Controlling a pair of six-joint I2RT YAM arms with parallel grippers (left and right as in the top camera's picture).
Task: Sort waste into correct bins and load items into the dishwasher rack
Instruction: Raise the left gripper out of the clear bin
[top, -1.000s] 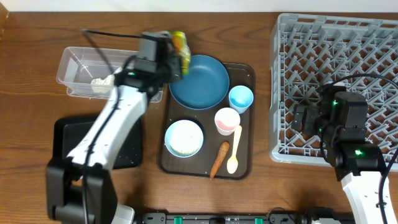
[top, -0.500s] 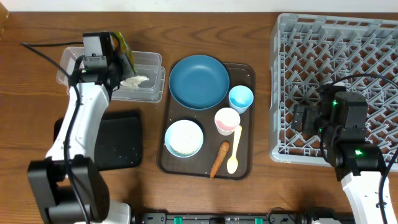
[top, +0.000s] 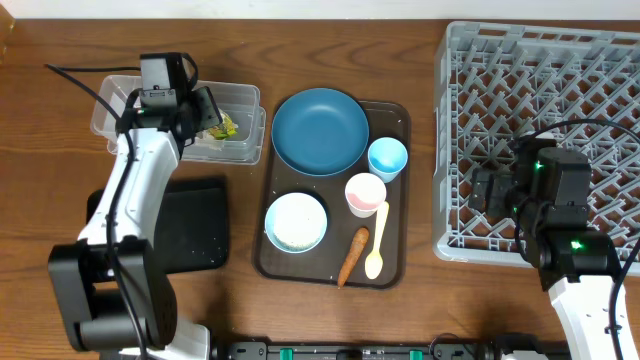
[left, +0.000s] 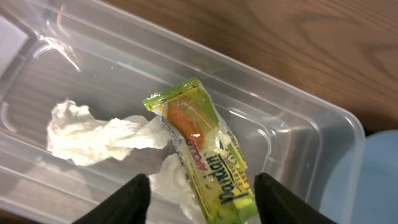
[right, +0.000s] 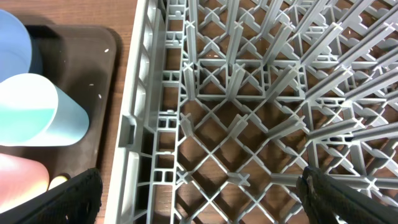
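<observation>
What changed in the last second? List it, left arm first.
The left gripper carried the snack wrapper left from beside the dark blue plate to the clear tub and released it; it now lies in the tub against the crumpled tissue, jaws open above. The right gripper at the dishwasher rack and the plate, light-blue cup, pink cup, bowl, spoon and carrot stayed put.

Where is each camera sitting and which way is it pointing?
Overhead: above the table, facing straight down; both arms, clear tub, rack.
Left wrist: over the tub, looking down at wrapper and tissue; left end effector open at the bottom edge.
Right wrist: over the rack's left edge, looking down; right end effector at the bottom corners, light-blue cup left.
Shared: overhead and left wrist both show the wrapper.
</observation>
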